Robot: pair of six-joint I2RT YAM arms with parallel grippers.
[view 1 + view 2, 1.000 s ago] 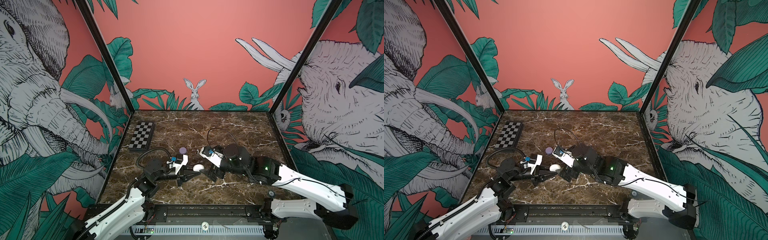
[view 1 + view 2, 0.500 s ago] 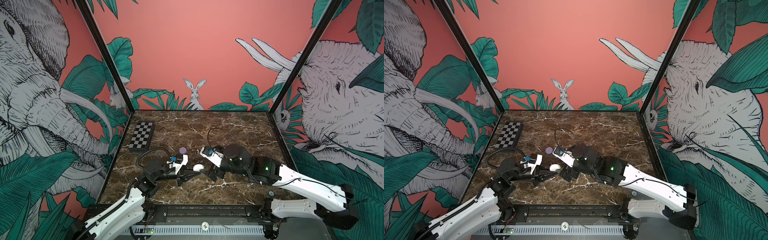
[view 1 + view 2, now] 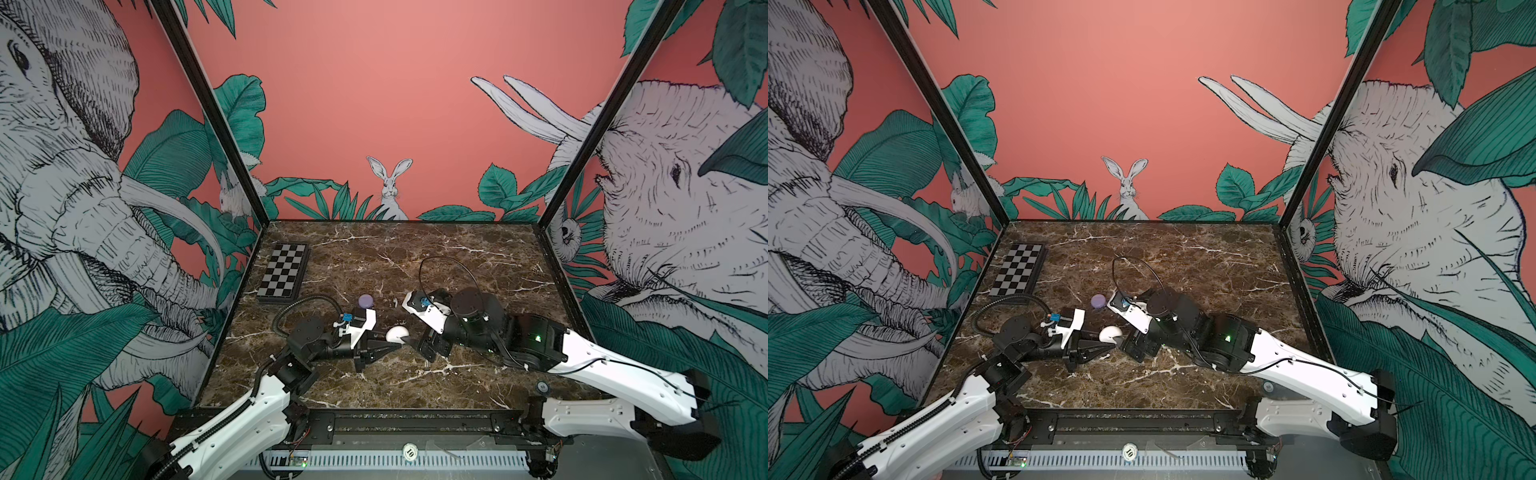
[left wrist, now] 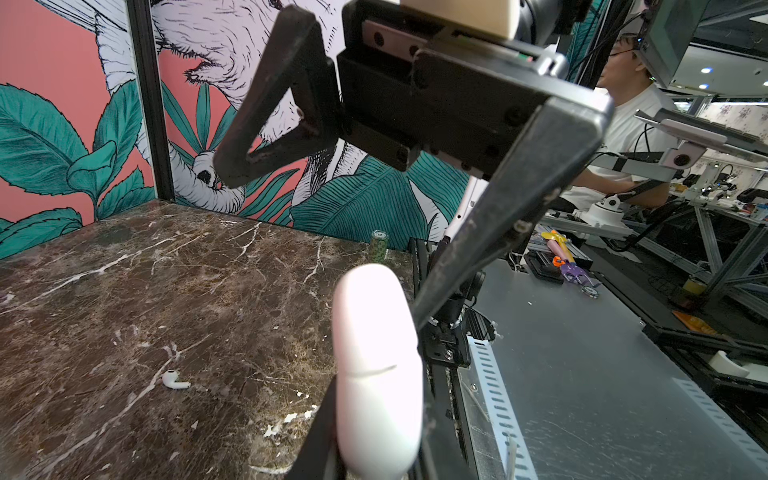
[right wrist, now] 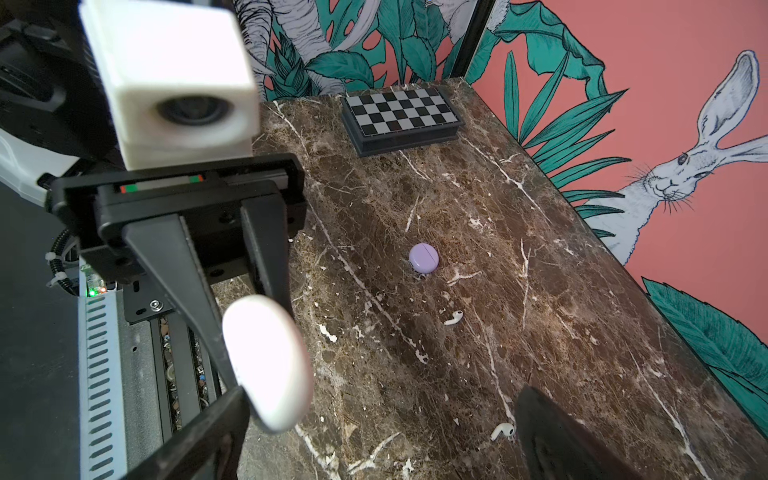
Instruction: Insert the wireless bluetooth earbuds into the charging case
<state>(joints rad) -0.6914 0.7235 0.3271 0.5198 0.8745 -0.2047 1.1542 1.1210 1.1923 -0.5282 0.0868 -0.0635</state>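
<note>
A white round charging case (image 4: 376,365) is clamped between my left gripper's (image 4: 374,449) fingers, well above the marble table (image 4: 124,291); it shows in both top views (image 3: 397,333) (image 3: 1111,332). My right gripper (image 5: 374,440) stands open right beside the case, one finger (image 5: 199,440) next to it and nothing between the jaws. It faces the left gripper (image 3: 400,340) at the table's front middle. Two white earbuds (image 5: 454,318) (image 5: 503,432) lie loose on the table, one close to my right gripper's far finger (image 5: 552,436). A lilac case (image 5: 423,257) sits closed to the left of them.
A small checkerboard box (image 3: 284,272) lies at the back left. A small green cylinder (image 3: 542,387) sits near the table's front right edge. The black rail (image 3: 415,424) runs along the front. Printed walls enclose the left, back and right.
</note>
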